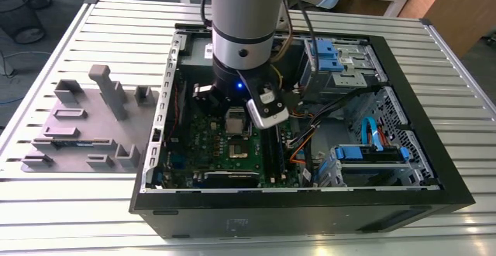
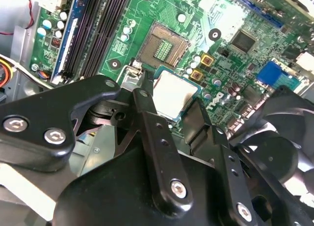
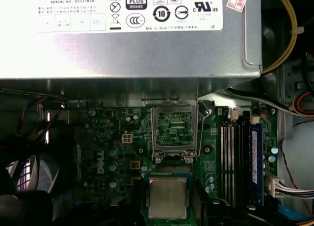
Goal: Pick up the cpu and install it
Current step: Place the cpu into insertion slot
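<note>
Cpu (image 2: 174,91) is already picked up: the gripper (image 2: 170,102) pinches it by two opposite edges, holding it over the motherboard (image 2: 235,20) just beside the open, empty socket (image 2: 164,48). Seating it there is not yet done.

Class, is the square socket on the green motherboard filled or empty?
Empty: square socket shows bare contacts; flat silver cpu sits apart, in the black claw.

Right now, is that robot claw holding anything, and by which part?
Yes: the gripper holds the small silver chip by two opposite edges, its fingers pinching either side, above the green circuit board.
</note>
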Robot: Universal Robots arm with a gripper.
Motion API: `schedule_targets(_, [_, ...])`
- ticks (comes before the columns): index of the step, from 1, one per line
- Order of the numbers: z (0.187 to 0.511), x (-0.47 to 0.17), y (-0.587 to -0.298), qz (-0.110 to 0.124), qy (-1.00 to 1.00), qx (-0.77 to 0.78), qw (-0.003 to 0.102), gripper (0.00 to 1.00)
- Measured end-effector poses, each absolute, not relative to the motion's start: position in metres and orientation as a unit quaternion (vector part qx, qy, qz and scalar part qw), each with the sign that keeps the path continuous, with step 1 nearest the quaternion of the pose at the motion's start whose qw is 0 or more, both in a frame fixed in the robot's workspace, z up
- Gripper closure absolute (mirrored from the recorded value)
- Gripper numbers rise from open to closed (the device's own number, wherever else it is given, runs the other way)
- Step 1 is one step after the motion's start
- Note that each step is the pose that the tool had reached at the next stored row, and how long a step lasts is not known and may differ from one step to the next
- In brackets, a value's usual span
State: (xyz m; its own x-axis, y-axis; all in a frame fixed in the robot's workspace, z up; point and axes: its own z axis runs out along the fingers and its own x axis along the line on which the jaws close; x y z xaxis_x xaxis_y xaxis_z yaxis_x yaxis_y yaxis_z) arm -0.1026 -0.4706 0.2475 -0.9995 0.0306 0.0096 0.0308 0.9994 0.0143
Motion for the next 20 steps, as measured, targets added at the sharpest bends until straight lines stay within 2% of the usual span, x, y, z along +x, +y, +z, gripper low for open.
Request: schedule_targets(20, [0.224,-0.103,-0.471,-0.007,-1.0,-0.009,0.004,0.53])
